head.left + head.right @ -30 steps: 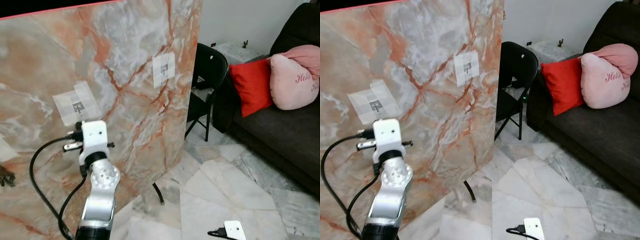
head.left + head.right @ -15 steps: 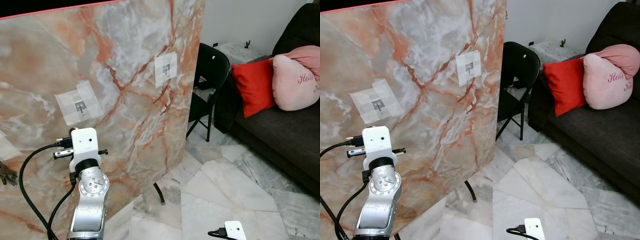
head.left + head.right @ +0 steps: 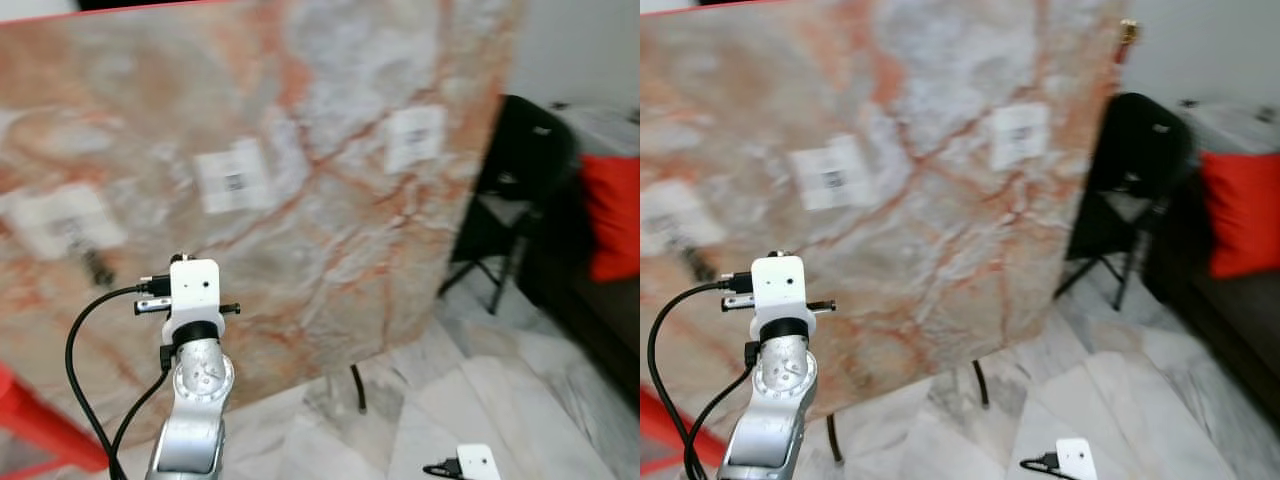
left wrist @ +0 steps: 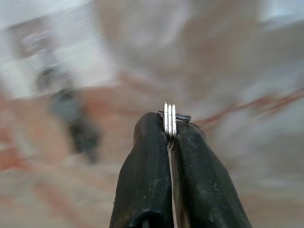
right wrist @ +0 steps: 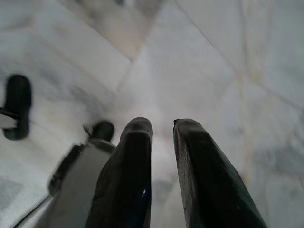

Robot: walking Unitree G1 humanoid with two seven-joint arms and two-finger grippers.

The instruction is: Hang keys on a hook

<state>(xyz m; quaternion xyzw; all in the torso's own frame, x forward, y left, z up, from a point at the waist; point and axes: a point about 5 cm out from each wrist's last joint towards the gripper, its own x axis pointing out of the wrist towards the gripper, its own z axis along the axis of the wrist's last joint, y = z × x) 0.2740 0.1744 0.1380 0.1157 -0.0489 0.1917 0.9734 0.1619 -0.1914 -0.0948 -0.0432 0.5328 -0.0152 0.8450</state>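
Clearly the carrying step is in hand, with the keys brought toward a hook but not yet hung: in the left wrist view the left gripper (image 4: 169, 137) has its two black fingers pressed together on a thin silver split key ring (image 4: 170, 119), whose edge stands up just past the fingertips. Beyond the fingertips rises the large orange-veined marble board (image 3: 330, 230), blurred, with pale square taped patches on it; one such white patch (image 4: 45, 57) lies off to one side of the fingers, and a small dark hook-like shape (image 4: 71, 121), too smeared to identify surely, hangs below it. From the head, the raised left arm sits just before the board, beneath another white patch (image 3: 232, 178). The right gripper (image 5: 161, 142) hangs idle over the pale marble floor (image 5: 213, 57), fingers a narrow gap apart and empty. Next, I judge, the ring must be lined up with a hook and slipped over its tip before the fingers part.
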